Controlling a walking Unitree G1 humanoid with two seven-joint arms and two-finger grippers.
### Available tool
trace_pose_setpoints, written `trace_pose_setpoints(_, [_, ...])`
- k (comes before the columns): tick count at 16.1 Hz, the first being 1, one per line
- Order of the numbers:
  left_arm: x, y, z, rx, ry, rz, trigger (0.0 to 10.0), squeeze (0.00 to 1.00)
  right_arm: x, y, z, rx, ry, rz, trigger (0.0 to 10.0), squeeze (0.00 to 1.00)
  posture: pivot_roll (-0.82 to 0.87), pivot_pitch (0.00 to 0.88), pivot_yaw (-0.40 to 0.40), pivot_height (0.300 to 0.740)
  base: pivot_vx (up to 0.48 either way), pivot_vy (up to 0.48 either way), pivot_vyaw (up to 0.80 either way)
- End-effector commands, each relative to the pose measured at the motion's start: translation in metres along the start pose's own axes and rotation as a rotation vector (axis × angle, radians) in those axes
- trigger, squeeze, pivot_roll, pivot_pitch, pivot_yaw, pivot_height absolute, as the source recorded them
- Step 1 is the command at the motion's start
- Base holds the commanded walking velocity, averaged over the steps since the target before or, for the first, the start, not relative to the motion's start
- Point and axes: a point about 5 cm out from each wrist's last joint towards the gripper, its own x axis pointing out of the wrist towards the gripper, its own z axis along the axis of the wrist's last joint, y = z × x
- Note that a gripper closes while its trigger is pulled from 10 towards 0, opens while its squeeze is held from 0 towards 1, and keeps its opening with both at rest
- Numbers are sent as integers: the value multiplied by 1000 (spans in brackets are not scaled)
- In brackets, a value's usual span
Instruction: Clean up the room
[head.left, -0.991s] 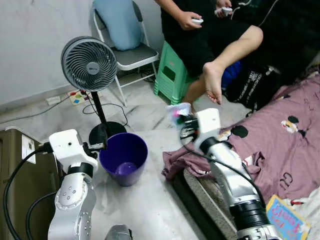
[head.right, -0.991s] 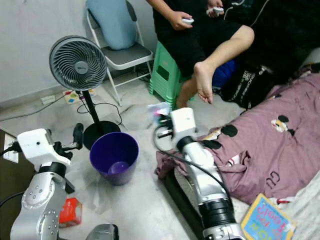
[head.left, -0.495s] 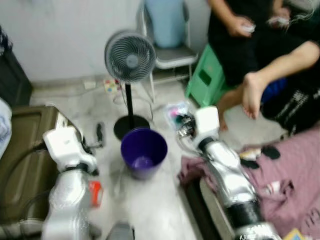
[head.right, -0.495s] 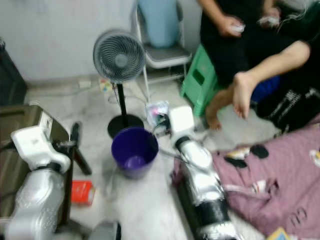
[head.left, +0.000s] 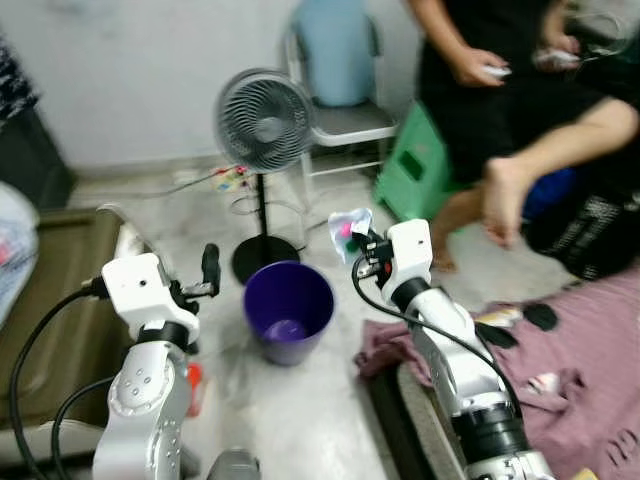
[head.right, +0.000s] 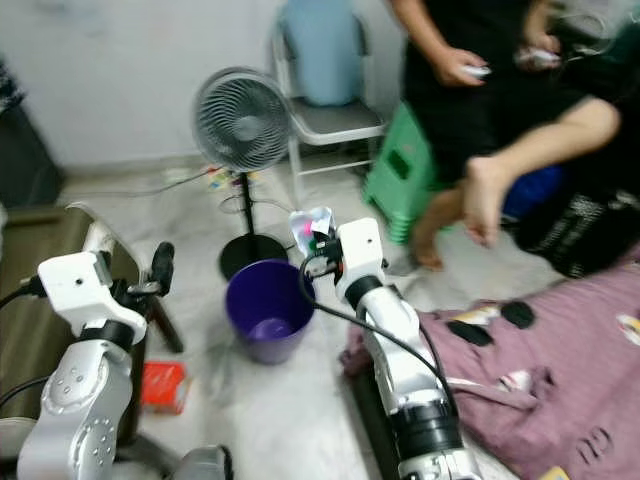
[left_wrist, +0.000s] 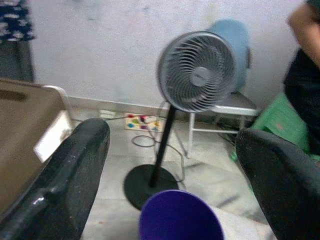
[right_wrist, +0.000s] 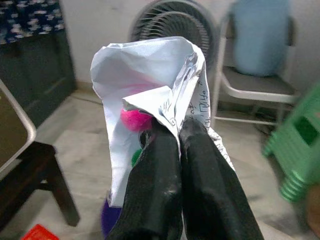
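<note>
Right gripper (head.left: 356, 240), pinching crumpled white plastic wrapper (head.left: 348, 223), now nearer round purple plastic bin (head.left: 288, 310) (left gripper (head.left: 208, 273) spread).

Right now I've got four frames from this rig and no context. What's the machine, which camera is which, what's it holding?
It's a walking humanoid with two silver arms, each ending in two long black fingers. The two wide pictures come from a stereo camera in its head, looking down; the two close ones come from cameras on each wrist, looking along the fingers.

The right gripper is shut on a crumpled white wrapper with pink and green bits showing, held just beside the purple bin on the floor. The left gripper is open and holds nothing, pointing toward the bin and a standing fan. A seated person is behind, with a folding chair and a green stool nearby.
</note>
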Motion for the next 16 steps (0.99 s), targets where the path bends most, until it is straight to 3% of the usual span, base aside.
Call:
trace_pose_setpoints(1, [0,1,3,-1,-13,0,10000,0,2,1,5,-7,-16,8,10000,0,107,0,-60,740,281,0,625])
trace_pose_setpoints(14, [0,0,2,4,-15,-14,10000,0,3,1,4,14,-19,5,10000,0,110,0,-61,740,286,0,43])
trace_pose_setpoints(16, [0,2,3,12,-23,16,10000,0,4,2,5,0,-23,14,10000,0,110,0,-61,740,0,0,0])
